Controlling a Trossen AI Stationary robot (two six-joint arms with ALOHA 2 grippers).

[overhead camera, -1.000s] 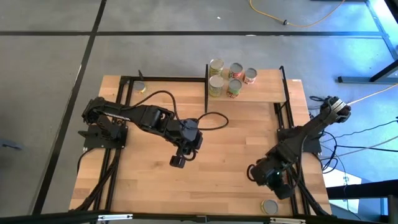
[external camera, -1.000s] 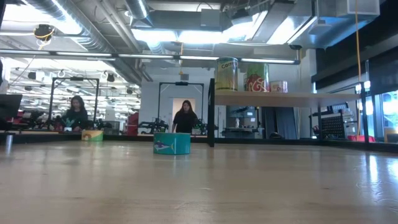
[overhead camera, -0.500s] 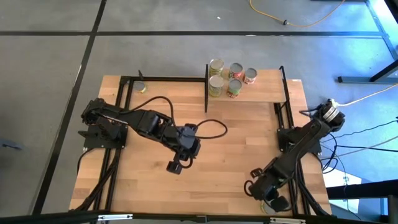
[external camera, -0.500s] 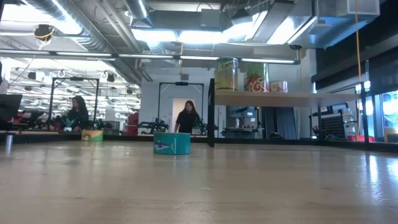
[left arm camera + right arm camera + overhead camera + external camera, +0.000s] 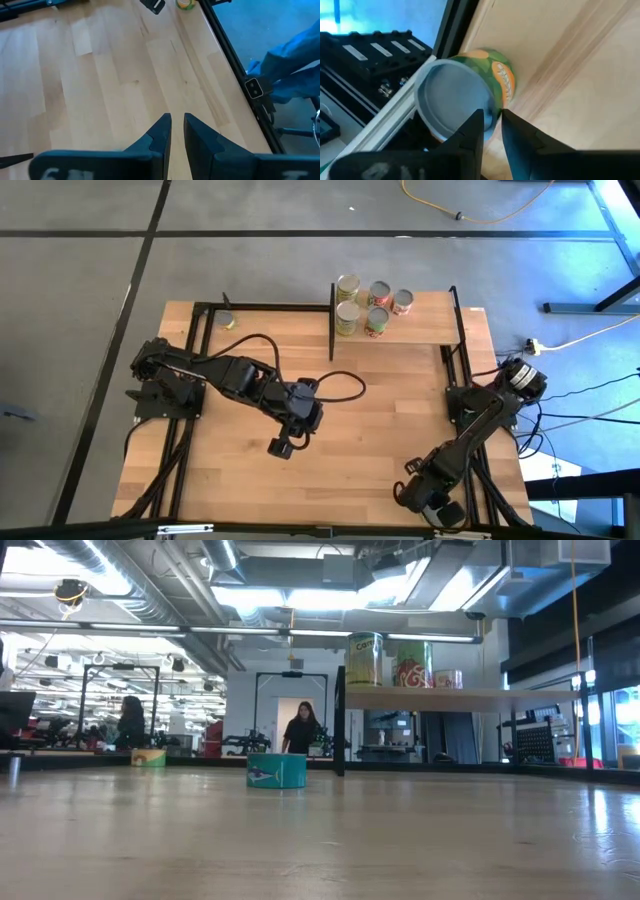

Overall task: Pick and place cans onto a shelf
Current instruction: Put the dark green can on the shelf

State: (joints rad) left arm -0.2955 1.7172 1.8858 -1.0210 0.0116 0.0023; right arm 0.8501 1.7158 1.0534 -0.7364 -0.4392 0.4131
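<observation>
A can with a green and orange label and a silver top [image 5: 451,97] stands at the table's near right corner, by the edge. My right gripper [image 5: 492,125] is slightly open right above it and hides it in the high view [image 5: 432,505]. My left gripper [image 5: 282,447] is slightly open and empty over the middle of the table, and its wrist view [image 5: 177,125] shows bare wood below. Several cans [image 5: 372,305] stand on the shelf [image 5: 425,325] at the far right. A teal can [image 5: 276,770] and a yellow-green can [image 5: 227,321] stand on the table. My right gripper's slightly open fingers [image 5: 476,122] come down from above over the near rim of the can's top [image 5: 470,112]. I cannot tell whether they touch it. The can stands on the table.
Black frame rails [image 5: 265,307] run along the table's far and side edges. A black cable [image 5: 340,375] loops from my left arm over the table's middle. Beyond the table, two people [image 5: 300,728] are in the room.
My right gripper has gone toward the table's near edge and now stands over the can at the near right corner, which was in plain sight before. My left gripper has shifted a little toward the near left and turned.
</observation>
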